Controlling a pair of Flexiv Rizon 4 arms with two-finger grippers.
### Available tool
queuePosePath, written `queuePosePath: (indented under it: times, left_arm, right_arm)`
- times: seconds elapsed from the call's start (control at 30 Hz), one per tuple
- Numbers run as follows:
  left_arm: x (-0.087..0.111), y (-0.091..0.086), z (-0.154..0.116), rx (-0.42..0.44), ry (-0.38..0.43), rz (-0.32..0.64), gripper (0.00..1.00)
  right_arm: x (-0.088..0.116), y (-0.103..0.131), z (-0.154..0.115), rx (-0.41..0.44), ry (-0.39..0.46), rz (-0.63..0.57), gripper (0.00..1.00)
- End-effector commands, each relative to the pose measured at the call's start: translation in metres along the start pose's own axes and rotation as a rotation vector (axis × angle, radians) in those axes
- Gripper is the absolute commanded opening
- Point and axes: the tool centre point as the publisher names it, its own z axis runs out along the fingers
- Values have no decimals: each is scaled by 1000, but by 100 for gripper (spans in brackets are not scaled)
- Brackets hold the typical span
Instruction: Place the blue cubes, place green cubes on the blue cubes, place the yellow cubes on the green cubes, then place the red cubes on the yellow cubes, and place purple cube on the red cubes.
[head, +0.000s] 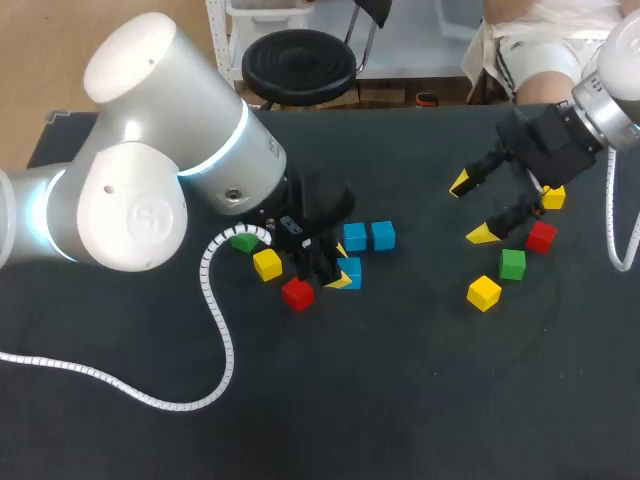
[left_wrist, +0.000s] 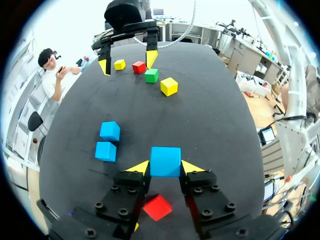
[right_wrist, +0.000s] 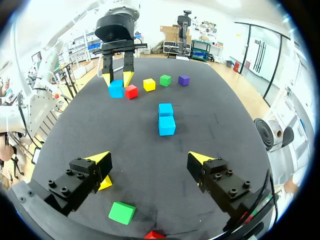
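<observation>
So, the landmark to go by is the blue pair: two blue cubes parked just beside each other around the middle of the table. Just on the robot's side of that pair, the left gripper is seen above the table. Its jaws are closed in on a third blue cube, with a yellow tip pressed against each opposite side, so that one's properly gripped. Left of the pair, a red cube, a yellow cube and a green cube are strung out, the red one nearest and the green one half hidden under the left arm. A purple cube is only caught in the right wrist view, further from the pair than the green one. Well to the right of the pair, the right gripper is held above the table, jaws spread wide and nothing gripped. Further right of the pair again, a second bunch is laid out: far yellow cube, second red cube, second green cube and near yellow cube.
</observation>
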Motion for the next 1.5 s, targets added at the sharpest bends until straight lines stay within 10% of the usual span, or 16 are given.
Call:
queuePosePath:
  times: [0.03, 0.53, 1.0, 1.5]
  left_arm:
    - [-4, 1, -3, 1, 15, 2, 0]
    - [-2, 1, -2, -7, 14, -4, 0]
    - [0, 49, 13, -1, -23, -9, 0]
    - [25, 60, 7, -63, 32, -80, 0]
  right_arm:
    - [0, 0, 0, 2, -2, -1, 100]
    - [0, 0, 0, 2, -2, -1, 100]
    - [0, 0, 0, 2, -2, -1, 100]
    - [0, 0, 0, 2, -2, -1, 100]
